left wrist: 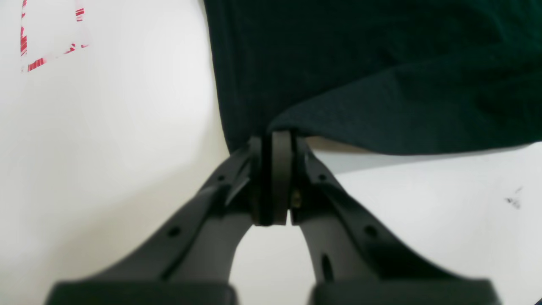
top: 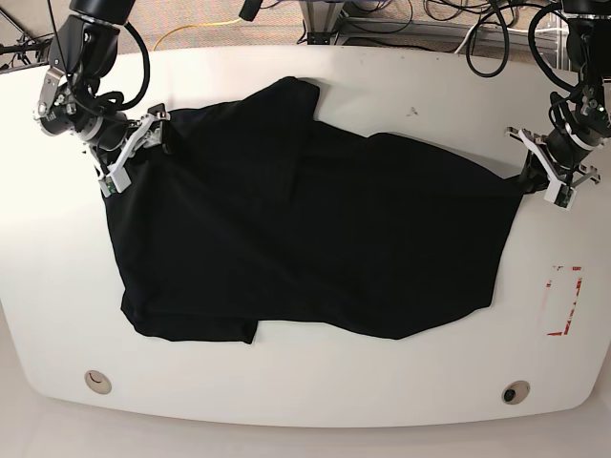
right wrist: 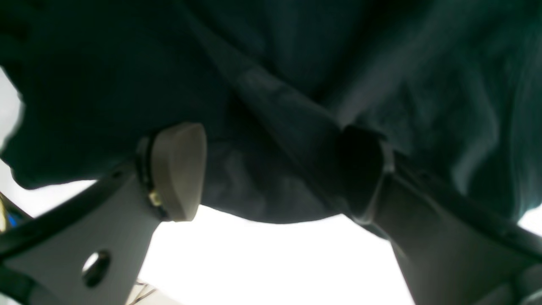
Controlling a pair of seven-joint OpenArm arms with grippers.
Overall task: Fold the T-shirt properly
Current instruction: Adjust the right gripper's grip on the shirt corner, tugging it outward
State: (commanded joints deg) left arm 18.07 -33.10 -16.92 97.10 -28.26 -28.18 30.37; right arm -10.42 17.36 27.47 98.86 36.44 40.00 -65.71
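The left gripper [left wrist: 277, 178] is pinched tight on a corner of the black T-shirt [top: 315, 239], its two pads pressed together with a lip of dark cloth caught between them, and that corner lifts slightly off the white table [top: 401, 95] near the table's right edge in the base view. The right gripper [right wrist: 271, 169] stands with its jaws wide apart, one tan pad [right wrist: 180, 169] lit and the other in shadow, both set against rumpled folds of the same garment near the table's far left corner; nothing is clamped between them. The shirt lies spread across the middle of the tabletop, reaching from one gripper to the other, its far edge rising to a peak toward the back edge and a folded flap resting toward the front left. Creases run diagonally through the fabric, and only plain black cloth shows. A red-and-white marking [top: 563, 301] sits on the table near the right edge, just beyond the shirt's hem. Two small round fittings [top: 95, 382] are set into the front edge, one toward each corner, and cables [top: 382, 14] trail behind the back edge.
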